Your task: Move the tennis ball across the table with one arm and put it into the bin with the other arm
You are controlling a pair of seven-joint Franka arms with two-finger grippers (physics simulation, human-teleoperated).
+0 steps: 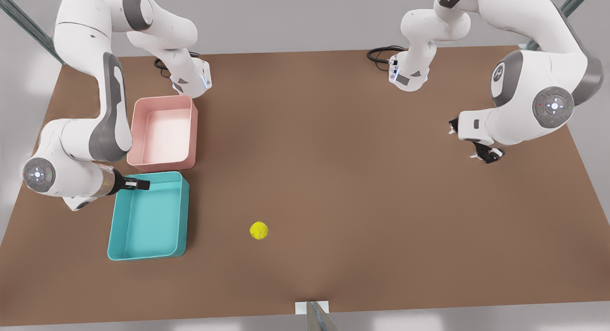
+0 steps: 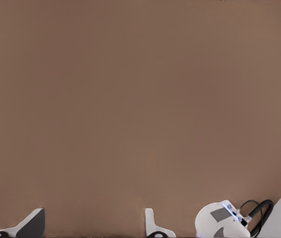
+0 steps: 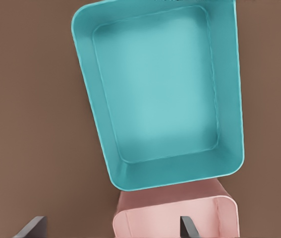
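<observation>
Fuzzy tennis ball [image 1: 259, 230] lies alone on the matte brown table [image 1: 333, 178].
Right gripper [image 1: 138, 184], fingers spread, hovers above the round-cornered teal bin [image 1: 147, 255]; left gripper [image 1: 481, 147], also spread, waits well apart.

Simulated robot lab bench, not a home. Plain brown table [image 1: 333, 155] with 2 white Franka arms bolted at the far edge, black cables coiled by each base [image 1: 381, 52]. Blank grey walls, metal frame struts [image 1: 24, 21] in corners. Flat, textureless rendered surfaces; a pink bin [image 1: 164, 133] and teal bin [image 1: 147, 219] as props.
</observation>
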